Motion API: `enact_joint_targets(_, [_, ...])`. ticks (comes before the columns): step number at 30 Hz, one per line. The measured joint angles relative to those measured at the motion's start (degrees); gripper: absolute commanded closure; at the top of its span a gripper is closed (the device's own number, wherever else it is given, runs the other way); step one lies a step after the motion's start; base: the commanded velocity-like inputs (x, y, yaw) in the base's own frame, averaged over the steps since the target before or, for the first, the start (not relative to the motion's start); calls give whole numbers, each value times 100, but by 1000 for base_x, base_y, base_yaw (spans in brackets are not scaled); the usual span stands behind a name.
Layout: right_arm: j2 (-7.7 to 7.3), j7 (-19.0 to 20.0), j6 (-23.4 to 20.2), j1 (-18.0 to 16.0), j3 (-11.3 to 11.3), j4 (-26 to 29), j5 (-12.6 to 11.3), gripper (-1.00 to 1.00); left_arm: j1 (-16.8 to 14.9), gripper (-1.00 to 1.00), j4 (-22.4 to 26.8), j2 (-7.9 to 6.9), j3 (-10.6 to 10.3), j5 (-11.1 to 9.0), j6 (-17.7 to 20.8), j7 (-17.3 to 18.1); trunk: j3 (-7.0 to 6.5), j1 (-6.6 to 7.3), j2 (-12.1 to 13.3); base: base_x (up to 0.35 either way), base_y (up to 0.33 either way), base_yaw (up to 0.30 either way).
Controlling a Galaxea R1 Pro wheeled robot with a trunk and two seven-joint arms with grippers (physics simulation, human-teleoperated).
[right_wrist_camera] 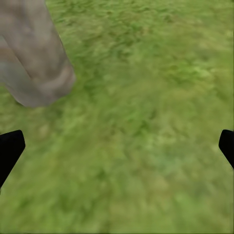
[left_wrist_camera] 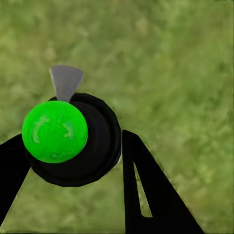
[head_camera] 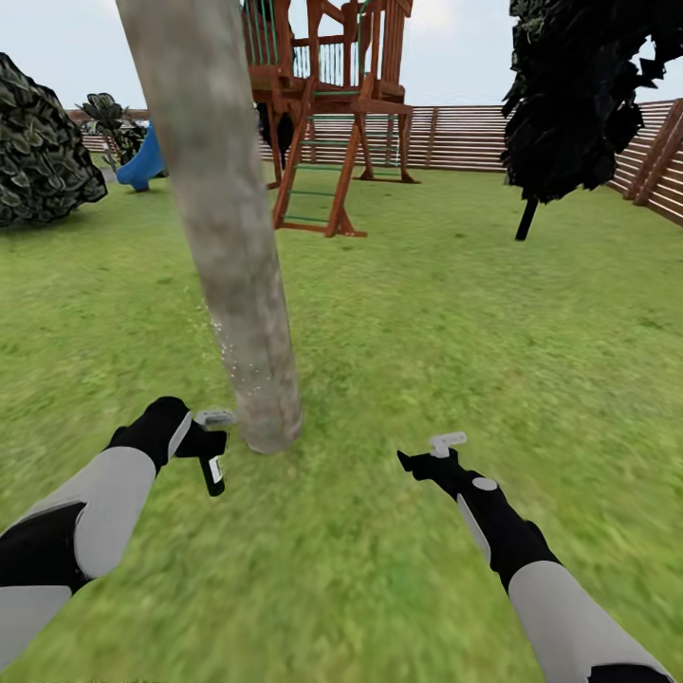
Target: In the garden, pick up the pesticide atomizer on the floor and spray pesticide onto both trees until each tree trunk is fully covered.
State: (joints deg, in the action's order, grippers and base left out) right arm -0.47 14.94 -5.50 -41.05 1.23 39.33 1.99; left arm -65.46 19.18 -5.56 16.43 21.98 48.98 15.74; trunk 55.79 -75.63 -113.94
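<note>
A thick mottled beige-grey tree trunk (head_camera: 228,237) rises from the garden lawn just ahead of me, leaning slightly. My left gripper (head_camera: 204,438) is shut on the black pesticide atomizer (head_camera: 214,470), low beside the trunk's base, and the white patch on it shows. Pale specks dot the bark (head_camera: 226,346) above it. In the left wrist view the atomizer (left_wrist_camera: 95,146) is a round black body with a green ball (left_wrist_camera: 54,130) and a grey nozzle (left_wrist_camera: 66,80), held between dark fingers (left_wrist_camera: 146,190). My right gripper (head_camera: 432,457) hangs open over the grass, right of the trunk (right_wrist_camera: 34,58).
A wooden play tower (head_camera: 332,104) with a blue slide (head_camera: 142,161) stands behind the trunk. A black conifer (head_camera: 579,95) is at the back right and a dark bush (head_camera: 38,152) at the left. A slatted fence (head_camera: 474,138) bounds the lawn (head_camera: 455,313).
</note>
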Motion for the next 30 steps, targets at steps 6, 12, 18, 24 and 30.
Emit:
enact_joint_targets(6, [2,1,-1,1,-2,-13,0,-100,2,100,-3,39,22,-72,7,-562,0,1,0,191,-158,29])
enact_joint_targets(12, [0,1,-2,1,6,-43,11,-100,2,100,-50,42,22,-89,1,-565,0,-2,0,58,-257,0])
enact_joint_targets(18, [2,1,2,1,-2,5,1,-100,2,100,-18,34,22,-87,5,-568,0,-2,0,0,-272,33])
enact_joint_targets(24, [8,-2,0,0,3,4,0,-100,3,100,-9,32,22,-88,8,-567,0,-2,0,0,-273,265])
enact_joint_targets(30, [8,-2,0,0,1,9,0,-100,3,100,1,33,23,-90,7,-567,0,-2,0,0,-273,277])
